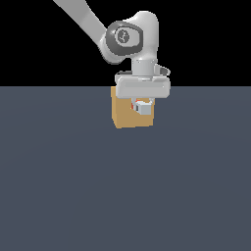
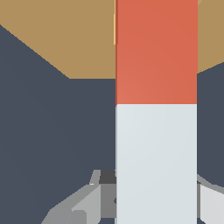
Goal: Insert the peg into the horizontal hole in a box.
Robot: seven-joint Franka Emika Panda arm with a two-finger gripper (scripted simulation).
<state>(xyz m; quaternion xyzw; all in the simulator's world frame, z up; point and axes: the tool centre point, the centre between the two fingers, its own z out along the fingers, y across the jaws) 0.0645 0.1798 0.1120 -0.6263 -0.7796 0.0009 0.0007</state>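
Observation:
The tan box (image 1: 126, 115) stands on the dark grey floor, and in the wrist view its face (image 2: 65, 39) fills the far end. The peg (image 2: 155, 109) is a square bar, half white and half red-orange. My gripper (image 1: 142, 107) is shut on its white half, which shows as a small white block end (image 1: 144, 108) in front of the box's face. The red half points into the box's face, with a sliver of red (image 1: 133, 103) showing at the face. A thin brighter strip (image 2: 114, 28) beside the red end is the hole's edge; the rest of the hole is hidden by the peg.
The dark grey floor (image 1: 73, 186) stretches around the box. The arm's white links (image 1: 130, 37) hang above the box. Nothing else is in view.

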